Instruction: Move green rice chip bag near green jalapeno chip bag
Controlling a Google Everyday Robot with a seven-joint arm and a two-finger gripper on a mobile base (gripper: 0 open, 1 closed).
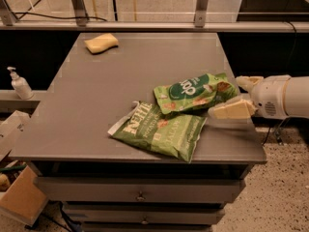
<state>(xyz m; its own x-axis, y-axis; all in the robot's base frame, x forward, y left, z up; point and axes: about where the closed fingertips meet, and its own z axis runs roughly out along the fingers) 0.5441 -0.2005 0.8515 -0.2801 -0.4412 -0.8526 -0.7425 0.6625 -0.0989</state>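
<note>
The green rice chip bag [193, 92] lies on the grey table [96, 95] right of centre. Its lower left edge rests against the upper right corner of the green jalapeno chip bag [159, 132], which lies flat near the front edge. My gripper [239, 97] comes in from the right at the rice bag's right end. Its cream fingers [231, 111] are spread apart. One finger is behind the bag's end and one is in front of it. Neither visibly pinches the bag.
A yellow sponge [101, 43] lies at the table's far left corner. A soap dispenser [20, 83] stands on a ledge to the left. A cardboard box [21, 199] sits on the floor at lower left. Drawers [140, 196] are under the table's front edge.
</note>
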